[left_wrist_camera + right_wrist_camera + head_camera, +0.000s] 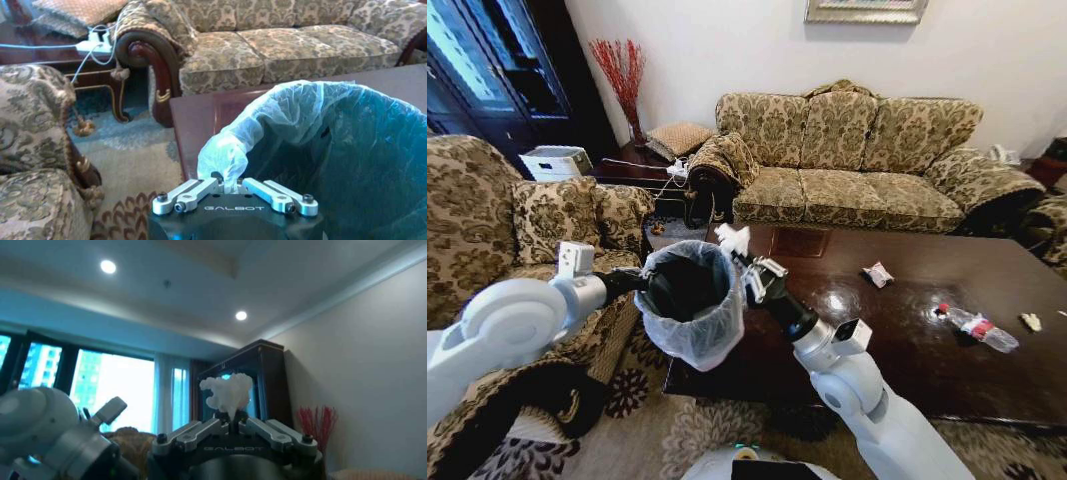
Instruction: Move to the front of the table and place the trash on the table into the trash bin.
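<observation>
Head view: bin held up beside the table, paper wad at its rim.

A sofa point(857, 160) stands behind the table point(897, 340) and an armchair point(517, 230) at its left end. Three pieces of trash lie on the table: a wrapper point(878, 274), a crushed bottle point(975, 327) and a yellowish scrap point(1030, 321). The left gripper point(232, 192) is clamped on the liner of the trash bin point(690, 300). The right gripper point(232, 424) pinches a white paper wad point(227, 390), which sticks out beyond its fingertips, just beside the bin's rim.

Setting: home living room
Evidence: floral sofa point(857, 160), matching armchair point(487, 230), wooden coffee table point(907, 330), patterned rug point(687, 420)
</observation>
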`<state>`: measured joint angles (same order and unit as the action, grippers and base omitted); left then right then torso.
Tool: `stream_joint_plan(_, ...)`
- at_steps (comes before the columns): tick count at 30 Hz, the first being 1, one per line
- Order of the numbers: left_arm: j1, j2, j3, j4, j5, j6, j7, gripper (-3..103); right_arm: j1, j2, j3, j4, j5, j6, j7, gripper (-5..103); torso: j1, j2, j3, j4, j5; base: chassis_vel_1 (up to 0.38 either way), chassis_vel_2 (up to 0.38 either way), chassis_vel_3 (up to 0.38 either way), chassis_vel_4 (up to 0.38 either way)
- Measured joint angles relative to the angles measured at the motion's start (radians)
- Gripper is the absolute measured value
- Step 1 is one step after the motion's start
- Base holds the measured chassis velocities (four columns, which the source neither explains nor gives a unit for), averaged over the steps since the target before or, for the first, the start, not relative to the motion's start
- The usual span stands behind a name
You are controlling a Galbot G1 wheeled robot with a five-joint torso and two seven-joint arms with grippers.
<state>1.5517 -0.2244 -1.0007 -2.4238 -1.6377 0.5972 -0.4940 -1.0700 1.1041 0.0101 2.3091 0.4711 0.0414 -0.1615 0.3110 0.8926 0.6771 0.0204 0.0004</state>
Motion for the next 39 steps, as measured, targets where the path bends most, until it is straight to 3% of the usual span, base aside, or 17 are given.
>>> stream_joint_plan(4,0.001,-0.006,-0.002,-0.020,0.005,0.000,0.000,1,0.001,0.000,0.003,-0.002,-0.011,-0.006,-0.003,5,0.000,0.000,0.000,0.0000,-0.0002,0.000,0.000,0.000,0.000)
stream_joint_plan(7,0.001,-0.009,-0.007,-0.039,0.004,-0.001,-0.007,1,0.006,-0.004,0.006,-0.009,-0.023,-0.026,-0.001,21,0.000,0.000,0.000,0.0000,-0.0004,0.000,0.000,0.000,0.000)
stream_joint_plan(9,0.001,-0.010,-0.009,-0.052,0.000,-0.001,-0.008,1,0.008,-0.003,0.005,-0.012,-0.023,-0.032,0.000,21,0.000,0.000,0.000,0.0001,-0.0004,0.000,0.000,0.000,0.000)
stream_joint_plan(12,-0.002,-0.010,-0.012,-0.077,-0.006,-0.003,-0.008,1,0.007,0.002,-0.006,-0.012,-0.025,-0.046,-0.005,38,0.000,0.000,0.000,0.0000,-0.0003,0.000,0.000,0.000,0.000)
stream_joint_plan(14,-0.003,-0.009,-0.012,-0.078,-0.006,-0.004,-0.008,1,0.005,0.002,-0.009,-0.010,-0.024,-0.047,-0.006,38,0.000,0.000,0.000,0.0000,-0.0003,0.000,0.000,0.000,0.000)
stream_joint_plan(16,-0.003,-0.008,-0.012,-0.079,-0.006,-0.008,-0.005,1,0.003,0.003,-0.017,-0.007,-0.013,-0.049,-0.014,54,0.000,0.000,0.000,0.0000,-0.0003,0.000,0.000,0.000,0.000)
stream_joint_plan(18,-0.003,-0.009,-0.011,-0.079,-0.006,-0.009,-0.005,1,0.003,0.004,-0.018,-0.008,-0.013,-0.049,-0.017,54,0.000,0.000,0.000,0.0000,-0.0004,0.000,0.000,0.000,0.000)
stream_joint_plan(24,0.001,-0.023,-0.010,-0.079,-0.008,-0.010,-0.003,1,-0.010,0.017,-0.035,-0.023,-0.019,-0.046,-0.025,82,0.000,0.000,0.000,0.0000,-0.0003,0.000,0.000,0.000,0.000)
stream_joint_plan(26,0.001,-0.023,-0.010,-0.079,-0.008,-0.010,-0.003,1,-0.011,0.019,-0.036,-0.022,-0.017,-0.046,-0.021,82,0.000,0.000,0.000,0.0000,-0.0003,0.000,0.000,0.000,0.000)
stream_joint_plan(28,0.001,-0.021,-0.010,-0.078,-0.008,-0.009,-0.004,1,-0.022,0.032,-0.028,-0.012,-0.002,-0.046,0.035,96,0.000,0.000,0.000,0.0001,-0.0003,0.000,0.000,0.000,0.000)
stream_joint_plan(30,-0.001,-0.025,-0.010,-0.069,-0.005,-0.010,-0.008,1,-0.045,0.037,0.010,0.010,0.026,-0.040,0.150,99,0.000,0.000,0.000,0.0000,-0.0004,0.000,0.000,0.000,0.000)
stream_joint_plan(31,-0.001,-0.025,-0.010,-0.069,-0.005,-0.010,-0.008,1,-0.045,0.037,0.010,0.010,0.026,-0.040,0.150,99,0.000,0.000,0.000,0.0000,-0.0004,0.000,0.000,0.000,0.000)
stream_joint_plan(35,-0.005,-0.053,-0.017,-0.066,0.000,-0.013,-0.014,1,-0.083,0.028,0.113,-0.014,0.062,-0.067,0.345,100,0.000,0.000,0.000,0.0000,-0.0006,0.000,0.000,0.000,0.000)
stream_joint_plan(39,-0.003,-0.079,-0.020,-0.071,0.004,-0.014,-0.024,1,-0.089,0.029,0.226,-0.173,0.083,-0.068,0.430,100,0.000,0.000,0.000,0.0000,-0.0002,0.000,0.000,0.000,0.000)
